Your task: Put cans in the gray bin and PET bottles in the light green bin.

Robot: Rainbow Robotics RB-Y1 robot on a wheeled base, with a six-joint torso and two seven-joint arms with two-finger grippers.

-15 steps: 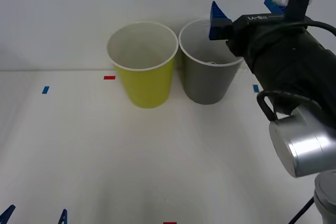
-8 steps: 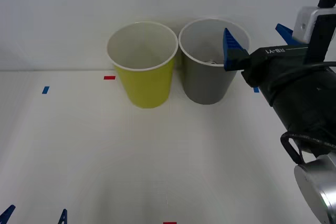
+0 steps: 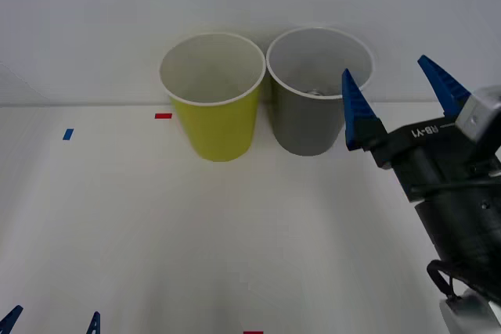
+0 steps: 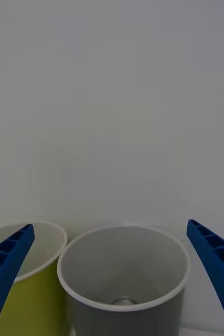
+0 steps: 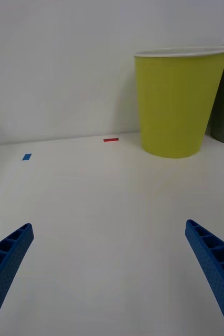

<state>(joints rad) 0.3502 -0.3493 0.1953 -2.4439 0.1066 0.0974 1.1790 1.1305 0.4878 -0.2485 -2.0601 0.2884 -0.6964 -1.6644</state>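
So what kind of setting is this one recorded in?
Most likely a lab test bench, not a home or a shop: a plain white table against a bare pale wall, small red and blue tape marks on it, and two bucket-like bins, the light green bin and the gray bin, side by side.

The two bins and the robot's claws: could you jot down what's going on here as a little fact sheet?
gray bin: upright at the table's back, on the robot's right side
light green bin: upright, close beside the gray bin, on its left
can: silver top visible at the bottom of the gray bin
right gripper: open, holding nothing, raised just right of the gray bin
left gripper: open, holding nothing, low over the table, facing the light green bin
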